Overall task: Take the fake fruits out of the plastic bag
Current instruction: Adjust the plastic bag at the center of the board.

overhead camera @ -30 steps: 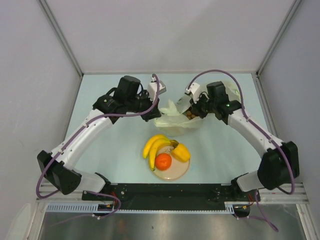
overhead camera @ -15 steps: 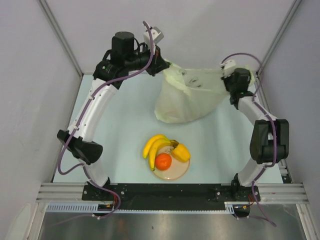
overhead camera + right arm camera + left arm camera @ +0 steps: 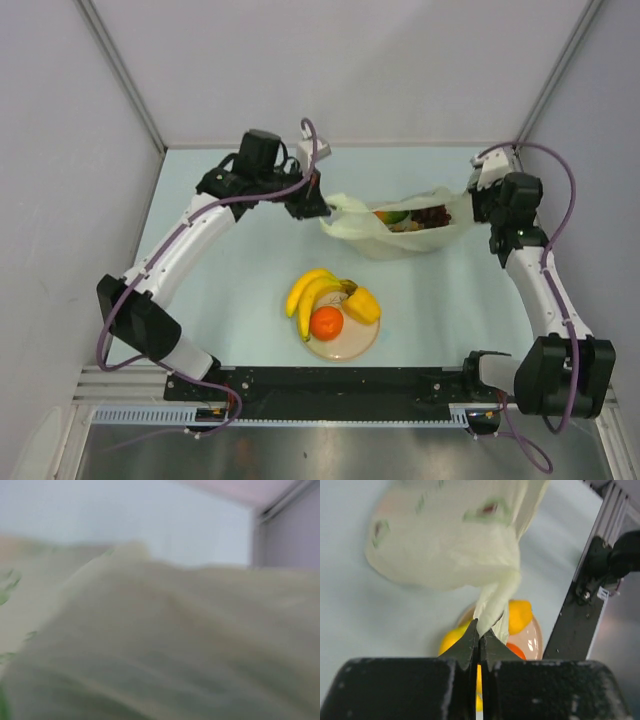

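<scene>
The plastic bag (image 3: 385, 232) hangs low over the table, stretched between both grippers with its mouth up. Inside it I see a green-red mango (image 3: 392, 214), dark purple grapes (image 3: 433, 215) and a brown cluster (image 3: 405, 226). My left gripper (image 3: 322, 207) is shut on the bag's left end; in the left wrist view its tips (image 3: 479, 630) pinch a twisted strip of the bag (image 3: 445, 545). My right gripper (image 3: 472, 209) holds the bag's right end. The right wrist view is filled with blurred bag (image 3: 160, 645), and its fingers are hidden.
A beige plate (image 3: 355, 346) lies at the near middle with a banana bunch (image 3: 308, 291), an orange (image 3: 326, 322) and a yellow lemon-like fruit (image 3: 362, 304). It also shows in the left wrist view (image 3: 536, 635). White walls enclose the table on three sides.
Both grippers raised the bag high toward the back, spreading it wide, then lowered it toward the table. The bag's mouth now faces up and fruits show inside.
</scene>
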### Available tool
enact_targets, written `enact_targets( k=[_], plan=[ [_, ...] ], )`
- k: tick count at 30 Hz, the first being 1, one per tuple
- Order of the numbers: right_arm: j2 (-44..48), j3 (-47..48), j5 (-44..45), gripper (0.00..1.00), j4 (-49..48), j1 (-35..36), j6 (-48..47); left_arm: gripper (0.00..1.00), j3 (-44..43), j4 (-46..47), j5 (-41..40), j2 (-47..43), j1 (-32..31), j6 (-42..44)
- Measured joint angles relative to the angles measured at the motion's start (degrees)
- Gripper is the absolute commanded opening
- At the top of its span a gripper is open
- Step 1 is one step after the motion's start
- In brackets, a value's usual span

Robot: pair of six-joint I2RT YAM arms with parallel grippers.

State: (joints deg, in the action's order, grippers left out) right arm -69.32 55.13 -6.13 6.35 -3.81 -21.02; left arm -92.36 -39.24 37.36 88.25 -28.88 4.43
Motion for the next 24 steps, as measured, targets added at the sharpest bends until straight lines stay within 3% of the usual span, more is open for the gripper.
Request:
enact_targets(
  k=[5, 10, 17, 18, 24],
  plan=[
    [2.64, -9.25, -7.56, 0.16, 9.75, 4.66, 1.18, 0.0, 9.62, -2.08, 0.42, -0.07, -0.26, -1.51],
    [3.52, -11.1, -11.98, 0.16, 11.78, 13.57, 2.91, 0.0, 9.75, -1.66, 2.36, -0.17, -0.24, -1.95],
    [-2.67, -10.97, -8.55, 0.31, 1.05, 22.18, 5.64, 0.0, 9.42, -3.65, 4.55, -0.68, -0.24, -0.9],
    [-4.85, -10.97, -7.93, 0.37, -1.68, 23.58, 6.1, 0.0, 9.42, -3.69, 4.46, -0.83, -0.24, -0.9],
    [-18.64, -6.45, -2.21, 0.43, -13.99, 25.75, 9.05, 0.0, 10.05, -3.74, 0.59, -1.09, -0.24, -0.09]
  ],
)
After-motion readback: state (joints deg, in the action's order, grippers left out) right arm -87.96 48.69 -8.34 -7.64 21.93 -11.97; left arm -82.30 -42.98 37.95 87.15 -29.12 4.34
